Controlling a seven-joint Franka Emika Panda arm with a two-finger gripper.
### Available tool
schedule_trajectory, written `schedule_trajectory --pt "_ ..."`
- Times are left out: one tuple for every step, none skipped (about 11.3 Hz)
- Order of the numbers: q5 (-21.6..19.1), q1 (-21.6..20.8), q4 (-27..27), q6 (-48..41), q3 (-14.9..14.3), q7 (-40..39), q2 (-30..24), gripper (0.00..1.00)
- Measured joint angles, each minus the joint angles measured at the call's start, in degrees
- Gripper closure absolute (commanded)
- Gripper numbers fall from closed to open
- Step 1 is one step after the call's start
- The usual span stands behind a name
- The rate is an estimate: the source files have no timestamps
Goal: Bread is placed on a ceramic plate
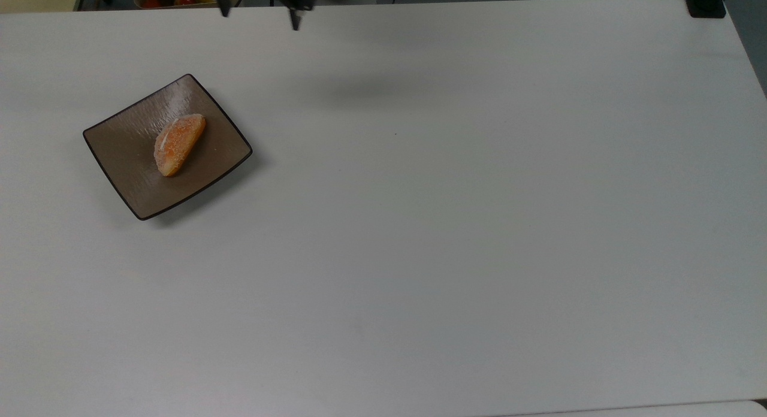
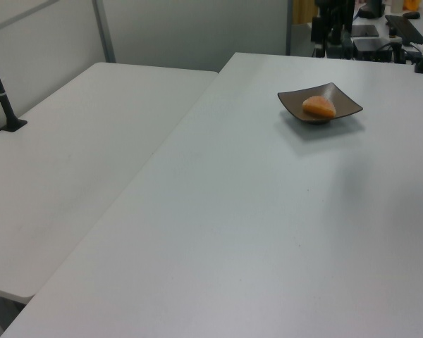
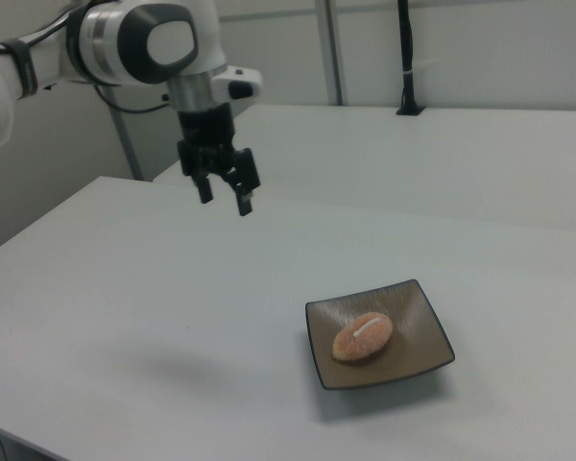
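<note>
Judging the placing done: you see the bread (image 3: 363, 336) lying on the plate (image 3: 418, 351), the gripper (image 3: 225, 197) hanging spread and empty well apart above the table (image 3: 125, 288), nothing left but parking the arm.

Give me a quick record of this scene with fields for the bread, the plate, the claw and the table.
bread: small orange-brown bun with a white stripe on top, lying on the plate near its middle
plate: square brown ceramic plate with a dark rim, flat on the table
claw: claw open, holding nothing, raised above the table, apart from the plate, on the right view's left
table: white tabletop, the plate near the top view's left side
task state: bread already on the plate
</note>
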State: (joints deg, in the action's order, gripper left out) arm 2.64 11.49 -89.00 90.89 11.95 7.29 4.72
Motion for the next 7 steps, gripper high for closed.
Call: schedule_trajectory --pt "0.6 -3.0 -0.9 0.0 -0.7 0.4 0.0 0.00" --pt "0.9 -5.4 -1.3 0.0 -1.6 1.5 0.0 0.00" --pt "1.0 -7.7 -1.4 0.0 -3.1 2.2 0.0 0.00" --pt "1.0 -9.5 -1.4 0.2 -4.9 2.3 -0.1 0.00" --pt "1.0 -11.6 -1.4 1.1 -7.4 2.3 -0.2 0.00" --pt "0.9 -12.9 -1.6 2.3 -9.5 2.3 -0.3 0.00" --pt "0.9 -13.4 -1.9 3.6 -10.8 2.2 -0.4 0.00"
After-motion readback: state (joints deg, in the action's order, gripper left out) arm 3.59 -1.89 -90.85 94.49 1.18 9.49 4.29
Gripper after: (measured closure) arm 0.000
